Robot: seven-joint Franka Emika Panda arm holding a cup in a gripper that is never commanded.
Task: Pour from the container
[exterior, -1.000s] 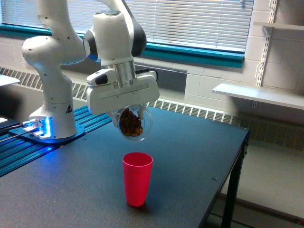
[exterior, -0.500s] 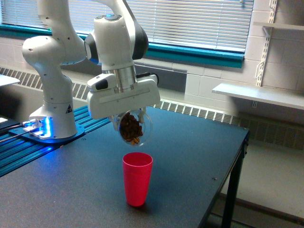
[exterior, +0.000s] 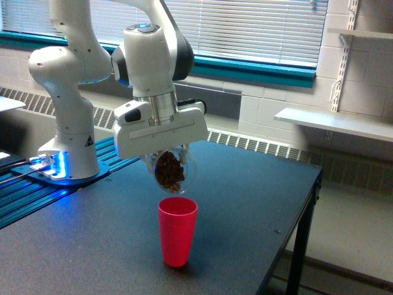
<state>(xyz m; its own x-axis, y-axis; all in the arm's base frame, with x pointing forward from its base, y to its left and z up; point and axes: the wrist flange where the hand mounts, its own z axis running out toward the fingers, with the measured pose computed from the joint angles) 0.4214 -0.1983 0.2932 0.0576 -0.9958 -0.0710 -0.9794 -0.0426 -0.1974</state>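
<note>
Above the dark tabletop (exterior: 245,196), near its middle, the white Franka arm (exterior: 150,55) is holding the container (exterior: 173,169) in the air, just over the open mouth of the red cup (exterior: 177,231) and apart from it. The container is showing as a clear, colourless plastic jar with a rounded body, tipped steeply so that its mouth is pointing down and toward the exterior view's right. Through its wall a clump of brown, lumpy pieces (exterior: 168,170) is sitting low in the jar, close to the mouth. The gripper (exterior: 166,155) is pinching the jar from the side, its fingers mostly hidden behind the broad white hand housing. The red cup is standing upright on the table, nearer the camera than the arm's base (exterior: 64,163), which is glowing blue at the exterior view's left. Behind, window blinds (exterior: 245,27) are hanging over a teal sill (exterior: 258,70).
</note>
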